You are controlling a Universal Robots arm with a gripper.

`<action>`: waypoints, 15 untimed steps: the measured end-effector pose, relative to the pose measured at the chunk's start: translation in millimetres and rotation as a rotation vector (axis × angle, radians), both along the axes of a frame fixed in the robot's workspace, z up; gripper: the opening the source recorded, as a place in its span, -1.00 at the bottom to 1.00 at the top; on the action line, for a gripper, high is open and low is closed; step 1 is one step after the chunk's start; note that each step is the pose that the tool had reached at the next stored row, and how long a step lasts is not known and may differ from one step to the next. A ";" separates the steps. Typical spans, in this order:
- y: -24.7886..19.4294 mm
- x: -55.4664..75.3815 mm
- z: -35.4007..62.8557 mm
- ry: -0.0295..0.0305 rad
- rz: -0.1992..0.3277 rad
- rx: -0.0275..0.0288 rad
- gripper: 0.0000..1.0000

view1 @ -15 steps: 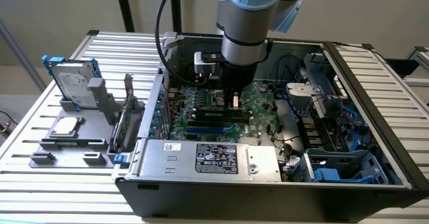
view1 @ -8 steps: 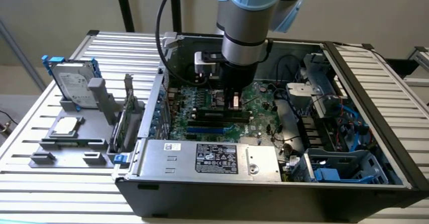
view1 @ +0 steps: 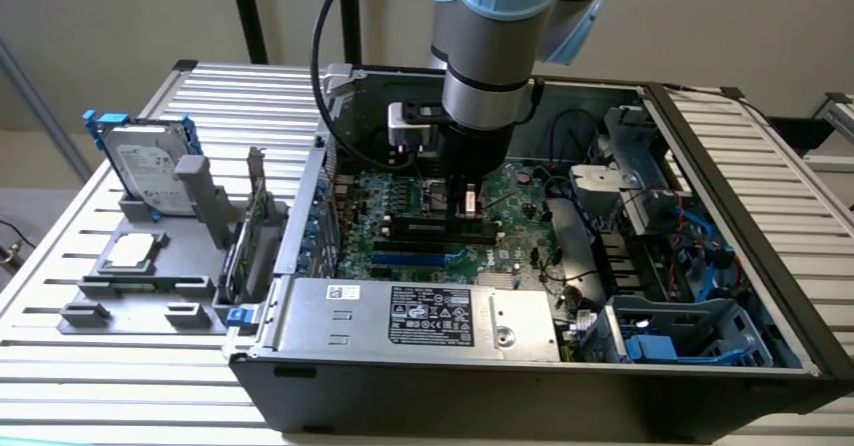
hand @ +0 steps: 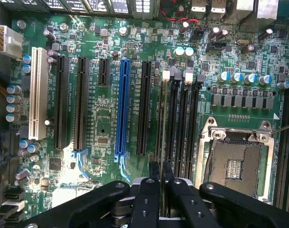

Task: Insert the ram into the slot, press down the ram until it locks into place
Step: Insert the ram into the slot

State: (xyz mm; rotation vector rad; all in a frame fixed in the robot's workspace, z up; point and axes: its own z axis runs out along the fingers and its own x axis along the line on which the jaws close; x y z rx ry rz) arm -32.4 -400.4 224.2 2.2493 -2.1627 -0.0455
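Gripper (hand: 161, 168) narrow, tight on the ram (hand: 163, 118); ram edge-on, in line with one black slot (hand: 169, 133); motherboard (hand: 101, 126) beneath

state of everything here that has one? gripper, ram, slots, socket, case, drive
gripper: shut on ram
ram: held on edge, in line with the slot; seated or not, can't tell
slot: ram along it, not clear if locked
blue slot: empty
cpu socket: empty
case: side open, board exposed
hard drive: upright in a holder outside the case
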 end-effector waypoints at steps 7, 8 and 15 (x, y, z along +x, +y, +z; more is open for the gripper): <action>0.0 -0.3 -0.1 -0.0002 0.000 0.0001 -0.73; 0.1 -0.4 0.0 -0.0002 0.000 0.0003 -0.73; 0.0 -0.8 11.0 0.0000 0.000 0.0000 -0.73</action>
